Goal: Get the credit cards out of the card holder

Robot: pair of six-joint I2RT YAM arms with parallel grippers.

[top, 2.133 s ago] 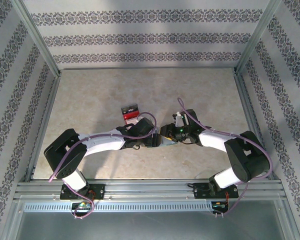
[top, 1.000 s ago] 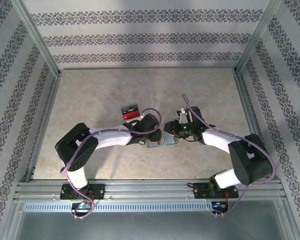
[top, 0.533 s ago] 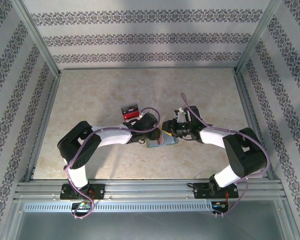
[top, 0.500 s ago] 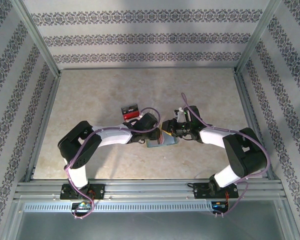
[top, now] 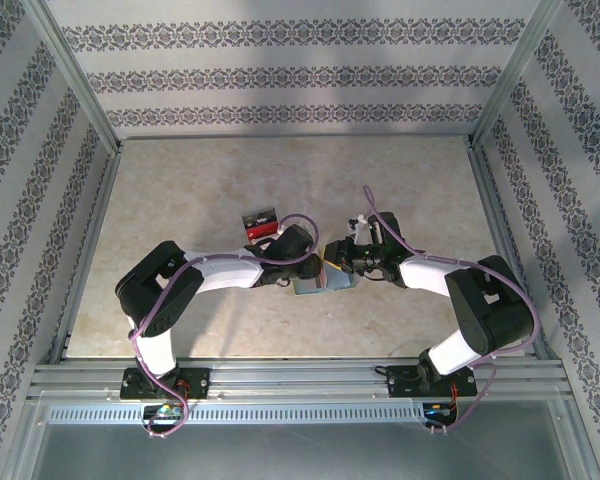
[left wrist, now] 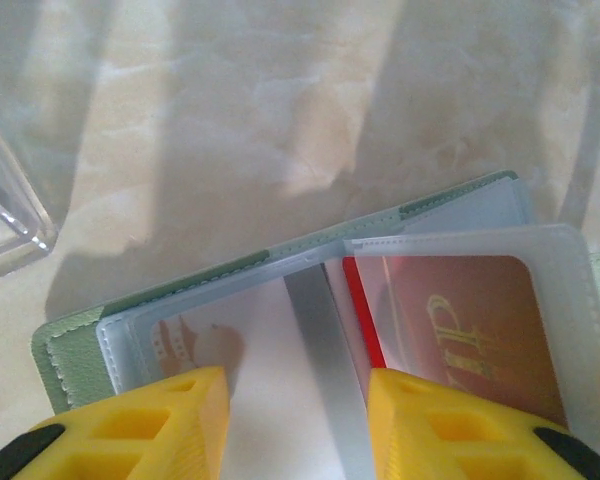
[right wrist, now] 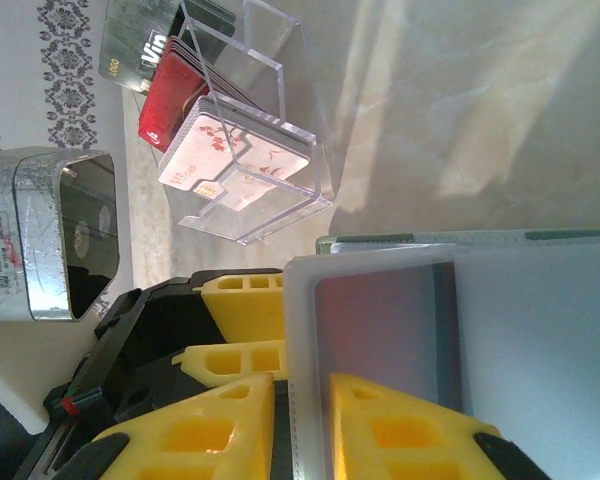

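On the beige marbled table (top: pixel 200 190), near its middle, the left arm (top: pixel 215 275) and the right arm (top: pixel 435 275) bend inward, their heads almost meeting. The left gripper (left wrist: pixel 292 400) points down at the card holder (top: pixel 325 284). Its yellow fingers (left wrist: pixel 150 420) are set apart with the opened clear leaves between them; whether they clamp anything cannot be told. The right gripper (right wrist: pixel 302 405) faces the holder from the opposite side, its fingers close on either side of one frosted leaf's edge; a firm pinch cannot be confirmed. The card holder lies opened on the table between both grippers, pale green-blue cover beneath, clear sleeves uppermost. Just beyond the left gripper, apart from the holder, stands a clear tray (right wrist: pixel 280 120) holding red, grey and white loose cards (right wrist: pixel 230 165). Of the credit cards (left wrist: pixel 470 330), a reddish one with gold lettering sits in a sleeve at the right of the left wrist view. A dark one shows through the frosted leaf in the right wrist view.
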